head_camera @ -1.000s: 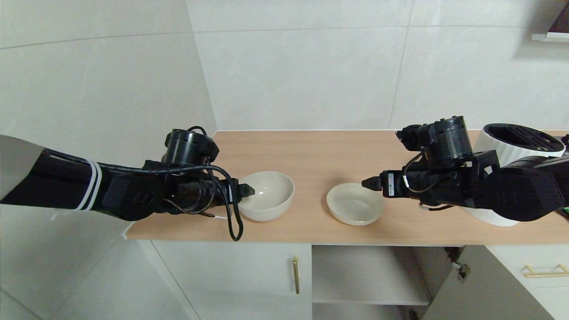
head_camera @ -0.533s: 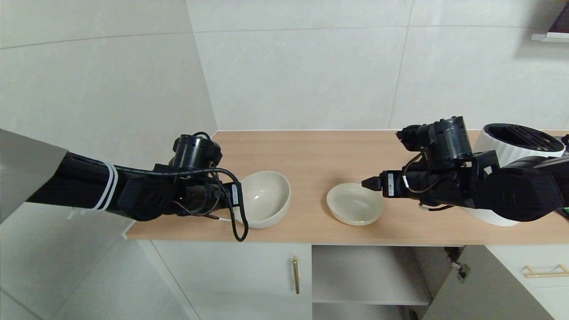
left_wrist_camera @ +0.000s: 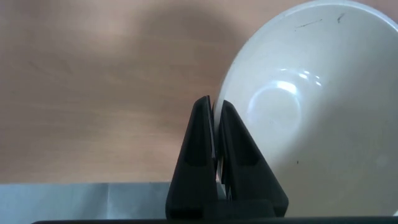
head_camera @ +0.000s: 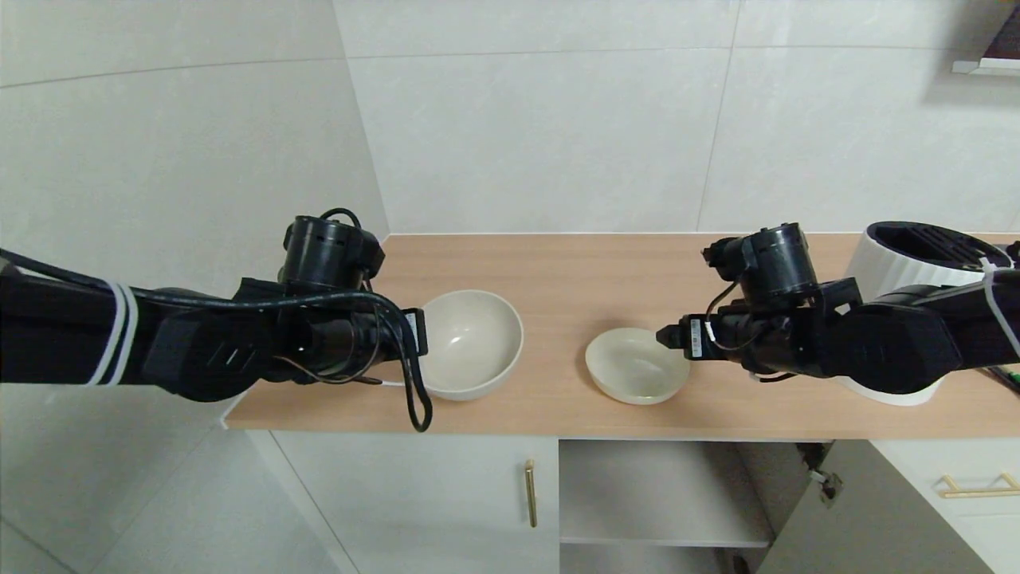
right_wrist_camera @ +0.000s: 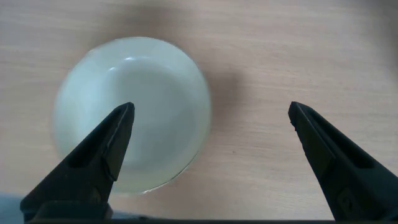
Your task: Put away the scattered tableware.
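Note:
A larger white bowl (head_camera: 470, 343) hangs tilted just over the left part of the wooden counter (head_camera: 574, 271). My left gripper (head_camera: 416, 343) is shut on its near-left rim. In the left wrist view the two fingers (left_wrist_camera: 214, 102) pinch the rim of that bowl (left_wrist_camera: 311, 112). A smaller, shallower white bowl (head_camera: 636, 365) rests on the counter to the right. My right gripper (head_camera: 668, 335) hovers at its right edge. In the right wrist view that gripper (right_wrist_camera: 210, 107) is open, its fingers spread wide above the small bowl (right_wrist_camera: 130, 112) and its right rim.
A white ribbed container (head_camera: 916, 263) with a black slotted top stands at the counter's right end, behind my right arm. Below the counter are an open cabinet shelf (head_camera: 653, 494) with its door (head_camera: 861, 518) swung out, and a tiled wall close on the left.
My left gripper closed on the larger bowl's rim, tipped it and raised it slightly off the counter. My right arm sank a little and shifted slightly left toward the small bowl.

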